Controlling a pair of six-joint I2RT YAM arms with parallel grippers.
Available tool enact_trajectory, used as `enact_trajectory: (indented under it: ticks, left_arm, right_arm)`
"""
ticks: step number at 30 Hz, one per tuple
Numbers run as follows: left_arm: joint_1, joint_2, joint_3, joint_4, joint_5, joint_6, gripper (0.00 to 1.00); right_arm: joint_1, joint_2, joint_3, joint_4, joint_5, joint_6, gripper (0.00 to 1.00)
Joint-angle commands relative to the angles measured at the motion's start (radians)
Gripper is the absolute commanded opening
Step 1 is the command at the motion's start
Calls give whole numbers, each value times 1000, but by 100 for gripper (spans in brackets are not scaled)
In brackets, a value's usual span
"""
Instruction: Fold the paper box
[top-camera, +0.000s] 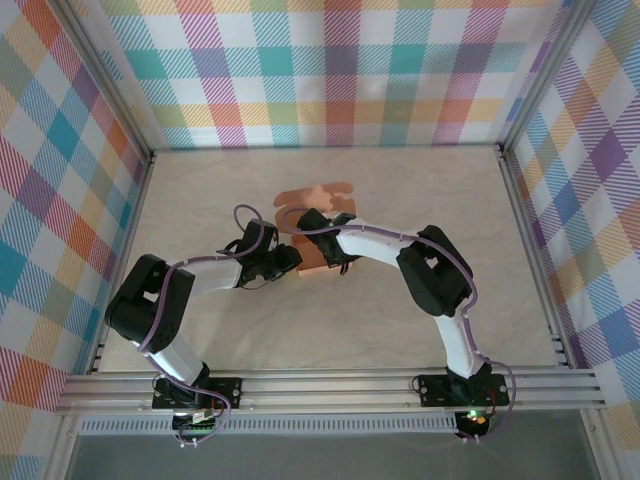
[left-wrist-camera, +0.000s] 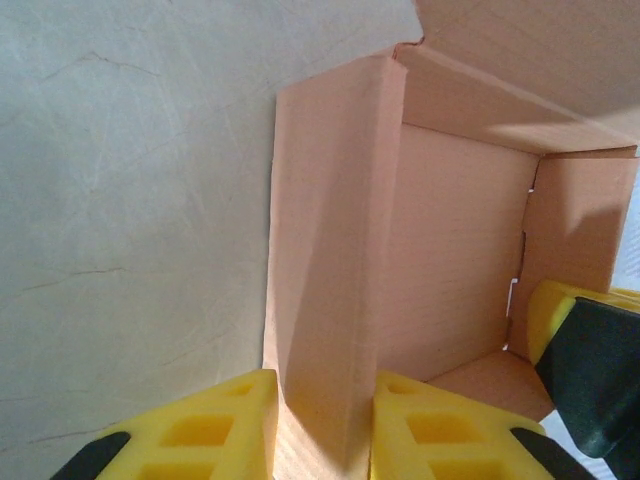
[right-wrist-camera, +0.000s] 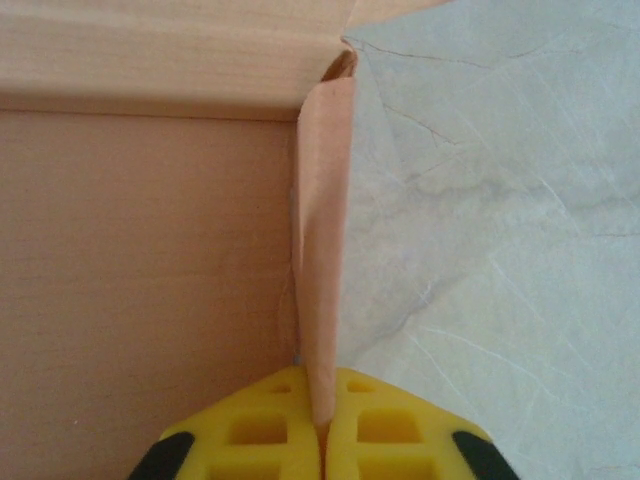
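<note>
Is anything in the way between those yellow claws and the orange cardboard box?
Nothing visible is in the way: both are already on it. The left gripper has its fingers closed on either side of one folded-up side wall of the paper box, and the right gripper is pinched on the opposite wall.

Robotics lab test cell: walled at 9, 12 and 3 o'clock with plaid-print panels (top-camera: 340, 70), marble-look bench (top-camera: 430, 195) inside, left arm (top-camera: 150, 305) and right arm (top-camera: 435, 275) bolted to aluminium rail (top-camera: 330, 386) at 6 o'clock.
</note>
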Motion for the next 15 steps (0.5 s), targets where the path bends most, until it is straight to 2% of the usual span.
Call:
enact_trajectory:
  ticks: [1, 5, 15]
  left_arm:
    - [-5, 6, 15, -73, -22, 8, 27]
    - [-6, 1, 18, -83, -28, 12, 27]
    - [-10, -6, 29, -98, -30, 19, 27]
  right_arm:
    - [-12, -30, -26, -17, 12, 3, 22]
    - [-33, -115, -66, 62, -80, 4, 37]
    - [-85, -184, -101, 144, -183, -2, 56]
